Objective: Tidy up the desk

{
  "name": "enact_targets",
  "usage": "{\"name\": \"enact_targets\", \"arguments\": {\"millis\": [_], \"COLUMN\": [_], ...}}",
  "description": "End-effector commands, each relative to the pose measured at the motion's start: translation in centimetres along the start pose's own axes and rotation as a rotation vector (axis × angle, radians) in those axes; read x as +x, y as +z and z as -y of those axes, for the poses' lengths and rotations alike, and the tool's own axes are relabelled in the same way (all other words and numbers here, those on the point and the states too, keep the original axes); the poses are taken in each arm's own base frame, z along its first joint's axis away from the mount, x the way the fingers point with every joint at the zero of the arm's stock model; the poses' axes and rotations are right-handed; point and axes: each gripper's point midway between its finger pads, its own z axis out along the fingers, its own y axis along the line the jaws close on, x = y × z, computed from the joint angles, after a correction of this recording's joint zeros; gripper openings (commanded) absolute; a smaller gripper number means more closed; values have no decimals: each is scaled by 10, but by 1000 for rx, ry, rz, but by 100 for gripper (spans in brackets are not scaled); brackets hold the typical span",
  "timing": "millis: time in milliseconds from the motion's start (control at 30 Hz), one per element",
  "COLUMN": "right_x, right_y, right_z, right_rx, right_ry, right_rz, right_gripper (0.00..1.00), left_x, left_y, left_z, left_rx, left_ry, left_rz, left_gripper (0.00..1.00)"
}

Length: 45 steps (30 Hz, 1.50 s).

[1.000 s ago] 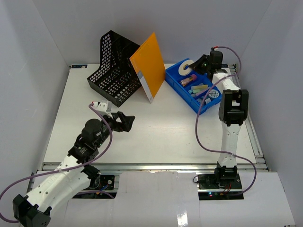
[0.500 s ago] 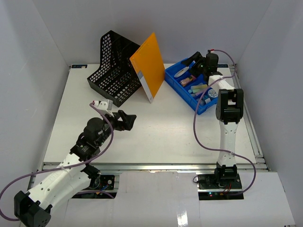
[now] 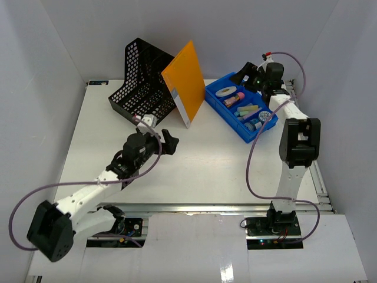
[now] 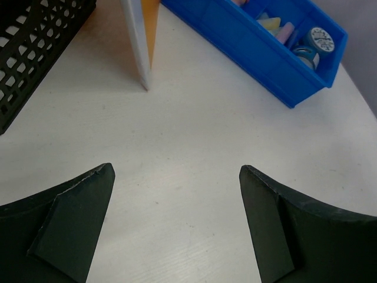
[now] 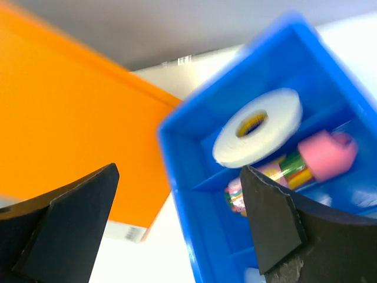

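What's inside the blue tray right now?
The blue tray holds a white tape roll at its far end, a pink-capped item, pastel markers and a patterned roll. Anything lying beneath these is covered.

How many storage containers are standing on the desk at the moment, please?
2. The black mesh file holder stands at the far left of the desk; the blue tray sits at the far right, an orange folder leaning between them. None appears hidden.

Plain pale grey back wall (image 3: 235, 29) across the frame's top — slanting side walls (image 3: 29, 118) at left and right, evenly lit.
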Motion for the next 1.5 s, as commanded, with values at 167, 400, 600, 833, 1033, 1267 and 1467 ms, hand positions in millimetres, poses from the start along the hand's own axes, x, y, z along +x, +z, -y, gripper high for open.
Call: {"name": "enact_targets", "arguments": {"millis": [167, 400, 600, 833, 1033, 1267, 1467], "right_x": [111, 160, 166, 169, 170, 172, 168], "right_y": [-148, -212, -227, -229, -230, -231, -231], "right_z": [-75, -119, -130, -128, -125, -126, -118], "right_rx": [-463, -709, -738, -734, -729, -736, -710], "right_ry": [-600, -608, -629, -635, -639, -638, -635], "right_rz": [-98, -127, -97, -95, -89, -90, -80], "right_gripper": [91, 89, 90, 90, 90, 90, 90], "left_x": [-39, -54, -64, -81, -85, -94, -97], "left_y": [95, 145, 161, 179, 187, 196, 197], "left_z": [-1, -25, -38, -39, -42, -37, -29], "left_rx": [-50, -175, -246, -158, -66, -3, 51], "left_ry": [25, 50, 68, 59, 17, 18, 44], "left_rz": [36, 39, 71, 121, 153, 173, 179], "left_gripper": [98, 98, 98, 85, 74, 58, 31]}}
